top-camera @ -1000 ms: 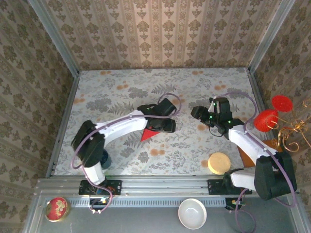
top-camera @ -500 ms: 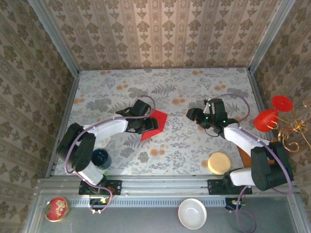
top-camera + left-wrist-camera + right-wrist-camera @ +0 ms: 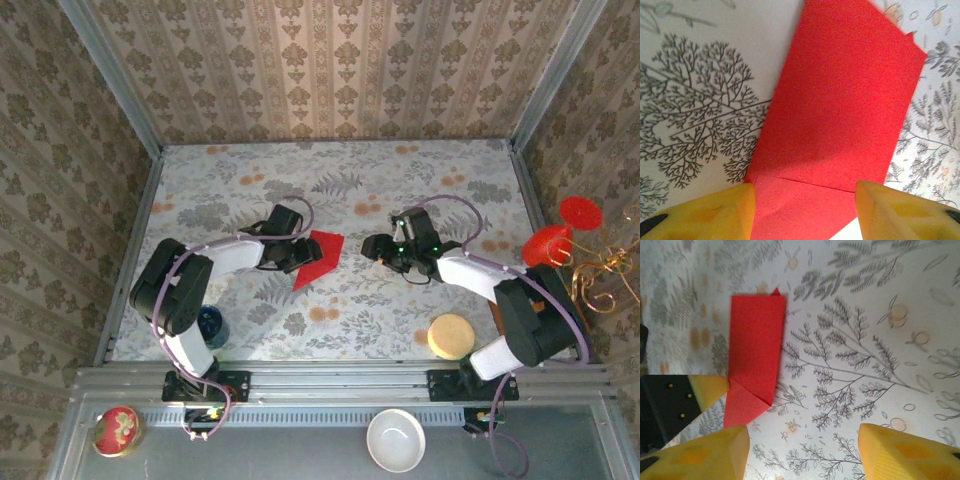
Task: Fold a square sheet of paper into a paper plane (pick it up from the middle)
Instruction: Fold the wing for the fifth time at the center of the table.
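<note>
Item: folded red paper sheet (image 3: 840, 100), flat inside left gripper (image 3: 804, 202), jaws parted; right gripper (image 3: 802, 442) spread, empty; I fear closing now would buckle its creases.

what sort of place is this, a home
Probably a staged robot test cell, not a home: brown damask wallpapered panels in grey metal framing, and a grey aluminium mounting rail.

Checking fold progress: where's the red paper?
Top view: the red paper lies folded, left of the table centre, at the left arm's jaws.
</note>
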Robot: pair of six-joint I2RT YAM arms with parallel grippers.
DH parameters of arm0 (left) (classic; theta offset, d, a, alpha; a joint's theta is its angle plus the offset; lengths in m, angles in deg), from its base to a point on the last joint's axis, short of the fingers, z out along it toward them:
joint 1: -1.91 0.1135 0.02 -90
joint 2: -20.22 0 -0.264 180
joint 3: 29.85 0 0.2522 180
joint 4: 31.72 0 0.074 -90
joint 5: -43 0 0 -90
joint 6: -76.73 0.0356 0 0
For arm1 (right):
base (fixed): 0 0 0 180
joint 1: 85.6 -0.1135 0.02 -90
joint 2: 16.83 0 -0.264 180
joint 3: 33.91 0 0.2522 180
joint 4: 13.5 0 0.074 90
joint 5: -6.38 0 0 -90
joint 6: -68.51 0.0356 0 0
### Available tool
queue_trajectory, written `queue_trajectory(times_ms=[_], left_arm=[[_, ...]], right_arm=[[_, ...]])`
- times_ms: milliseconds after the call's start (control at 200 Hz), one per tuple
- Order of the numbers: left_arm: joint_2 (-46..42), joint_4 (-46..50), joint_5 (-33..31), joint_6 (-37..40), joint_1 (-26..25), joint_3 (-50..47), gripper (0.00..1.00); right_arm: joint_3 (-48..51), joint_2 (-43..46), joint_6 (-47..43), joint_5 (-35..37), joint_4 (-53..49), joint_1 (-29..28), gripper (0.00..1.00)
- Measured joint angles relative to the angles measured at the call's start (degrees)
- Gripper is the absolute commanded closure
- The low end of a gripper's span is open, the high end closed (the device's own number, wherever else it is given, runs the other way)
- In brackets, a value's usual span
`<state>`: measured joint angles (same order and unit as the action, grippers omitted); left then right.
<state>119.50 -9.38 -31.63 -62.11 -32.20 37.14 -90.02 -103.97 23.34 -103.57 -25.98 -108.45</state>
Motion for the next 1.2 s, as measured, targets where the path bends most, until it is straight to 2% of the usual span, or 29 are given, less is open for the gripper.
queue_trajectory(times_ms=[395,515,870,1200], left_arm=[[-0.8,-7.1,1.6,-3.1,0.6,-4.0,0.49],[-0.8,-8.0,2.1,-3.7,0.9,-4.5,0.50],[-0.8,-8.9,3.1,-4.2,1.6,-5.2,0.56],[-0.8,-8.9,3.0,-4.5,1.6,-5.4,0.61]], right_arm=[[-3.3,-8.7,10.1,-0.3,1.2,-9.3,0.43],[-4.5,-11.8,13.0,-1.3,2.4,-10.8,0.48],[-9.6,-16.6,17.4,-1.4,4.8,-11.5,0.58],[-10.4,-18.8,19.9,-1.1,6.9,-11.5,0.64]])
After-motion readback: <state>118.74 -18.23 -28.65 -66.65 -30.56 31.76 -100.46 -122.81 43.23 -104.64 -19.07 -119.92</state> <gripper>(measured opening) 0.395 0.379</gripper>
